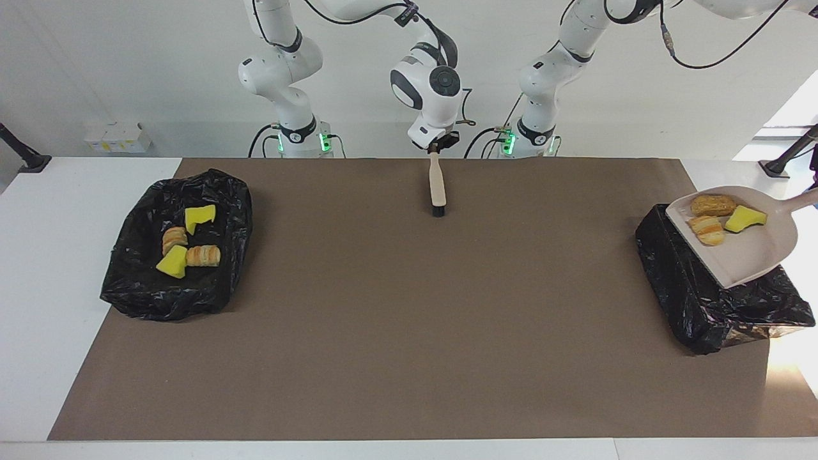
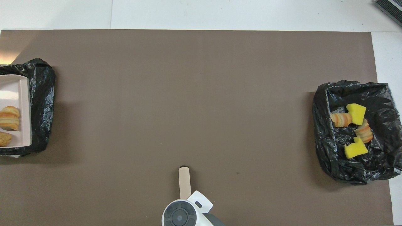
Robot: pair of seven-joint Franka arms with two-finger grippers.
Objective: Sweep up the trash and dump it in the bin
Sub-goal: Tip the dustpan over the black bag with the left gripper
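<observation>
The beige dustpan (image 1: pixel 748 255) hangs over the black-bagged bin (image 1: pixel 709 306) at the left arm's end of the table. Its handle runs out of view toward my left gripper, which does not show. In the pan lie three pieces of trash: a brown chunk (image 1: pixel 712 204), a layered bread piece (image 1: pixel 705 229) and a yellow sponge (image 1: pixel 744 218). The overhead view shows only part of the dustpan (image 2: pixel 14 91), with the bread piece (image 2: pixel 9 117) on it. My right gripper (image 1: pixel 435 148) is shut on the handle of the beige brush (image 1: pixel 437 185), which hangs bristles down over the mat's edge nearest the robots.
A second black-bagged bin (image 1: pixel 128 281) at the right arm's end holds several sponge and bread pieces (image 1: pixel 185 246). A brown mat (image 1: pixel 409 319) covers the table between the two bins. Small white boxes (image 1: pixel 118 137) sit past the table's corner.
</observation>
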